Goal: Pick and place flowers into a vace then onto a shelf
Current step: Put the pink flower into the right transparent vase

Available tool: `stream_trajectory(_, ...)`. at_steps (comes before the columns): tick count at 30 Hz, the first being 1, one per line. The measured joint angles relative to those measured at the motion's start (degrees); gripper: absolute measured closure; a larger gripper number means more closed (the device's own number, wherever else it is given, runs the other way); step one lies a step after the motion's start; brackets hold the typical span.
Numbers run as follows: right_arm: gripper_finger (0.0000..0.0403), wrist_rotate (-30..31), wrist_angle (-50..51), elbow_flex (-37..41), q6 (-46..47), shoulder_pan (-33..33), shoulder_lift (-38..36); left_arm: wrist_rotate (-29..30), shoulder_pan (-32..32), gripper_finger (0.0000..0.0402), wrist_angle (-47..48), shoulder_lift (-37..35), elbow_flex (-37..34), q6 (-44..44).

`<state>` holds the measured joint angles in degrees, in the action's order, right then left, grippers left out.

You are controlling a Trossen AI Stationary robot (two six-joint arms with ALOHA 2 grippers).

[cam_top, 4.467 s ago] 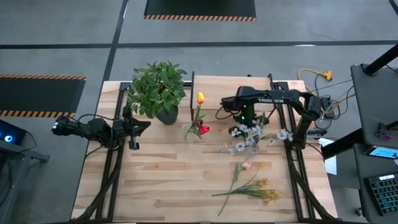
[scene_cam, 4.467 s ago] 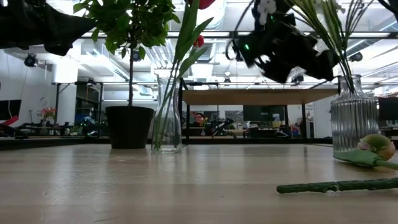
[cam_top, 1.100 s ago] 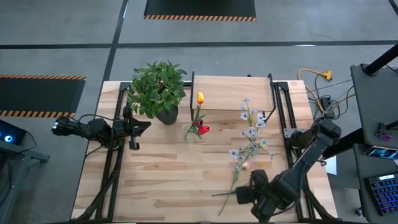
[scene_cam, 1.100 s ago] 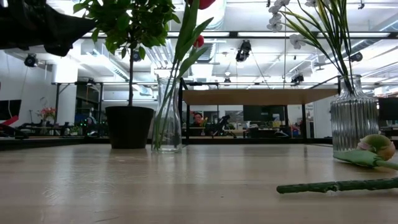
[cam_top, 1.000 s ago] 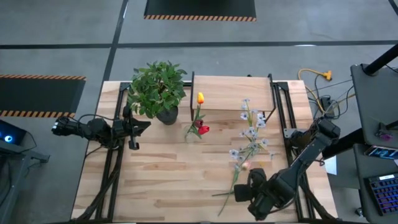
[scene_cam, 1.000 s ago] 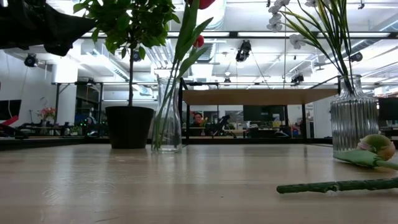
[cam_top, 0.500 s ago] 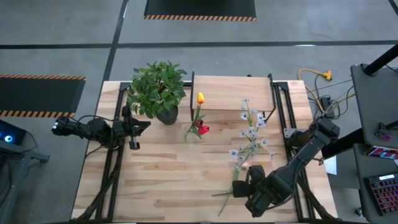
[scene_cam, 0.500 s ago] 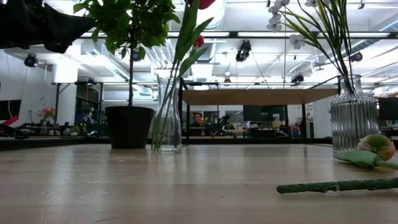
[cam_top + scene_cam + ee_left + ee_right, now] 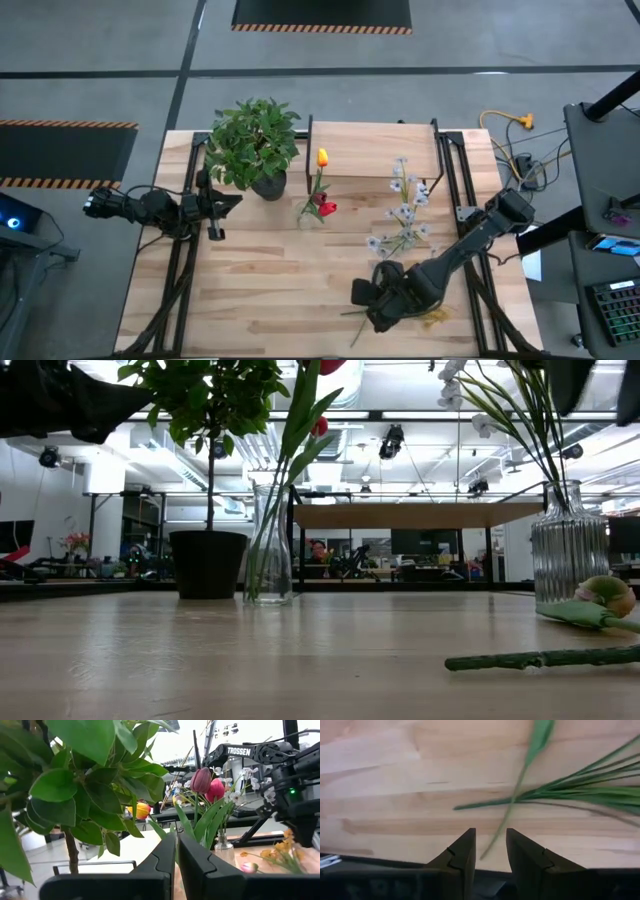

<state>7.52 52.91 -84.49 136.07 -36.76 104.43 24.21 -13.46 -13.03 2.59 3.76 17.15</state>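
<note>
While the left hand [image 9: 215,208] waits beside the potted plant [image 9: 254,140] with its fingers nearly pressed together and nothing between them, the right hand [image 9: 365,296] has swept inward along the desk's [image 9: 260,290] near edge. A second ago it hung only slightly further right; now it sits over the stem ends of the loose flowers [image 9: 405,300] lying near the ribbed vase [image 9: 568,556]. Its wrist view shows the fingers slightly spread, with a thin green stem [image 9: 512,800] running toward the gap but not yet pinched. I judge it is lining up for the next pick, so one more bunch waits to go into a vase.

The white sprigs [image 9: 405,205] already stand in the ribbed vase, and red and yellow tulips [image 9: 320,185] stand in the plain vase [image 9: 270,545], which is just beside the plant's pot. Both vases stand on the desk in front of the shelf [image 9: 372,148], not yet on it.

The ribbed vase is clear fluted glass, heavy-looking, and the plain one is smooth and narrow-necked. The loose stems are slim, flexible and fanned out, carrying a pink bud [image 9: 606,596] and small yellow clusters [image 9: 437,317]. The desk is pale slatted wood with a smooth grain, and the shelf is the same pale wood with a flat top.
</note>
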Motion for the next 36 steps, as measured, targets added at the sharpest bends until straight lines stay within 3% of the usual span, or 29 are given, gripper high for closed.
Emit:
stream_trajectory(14, 0.0280, -4.37, -2.42, -2.14, -0.04, -0.90, 3.98, -0.03, -0.01, 0.0397, -0.03, 0.00, 0.03, 2.29)
stream_trajectory(25, 0.0281, -4.38, 0.85, -2.12, -0.59, -0.33, 12.69, -0.02, 0.01, 0.0397, -0.01, 0.00, 0.03, 2.29)
stream_trajectory(36, 0.0292, -1.12, 5.81, -2.33, -1.79, 1.81, 12.68, -0.02, -0.01, 0.0397, 0.15, 0.00, 0.03, 2.29)
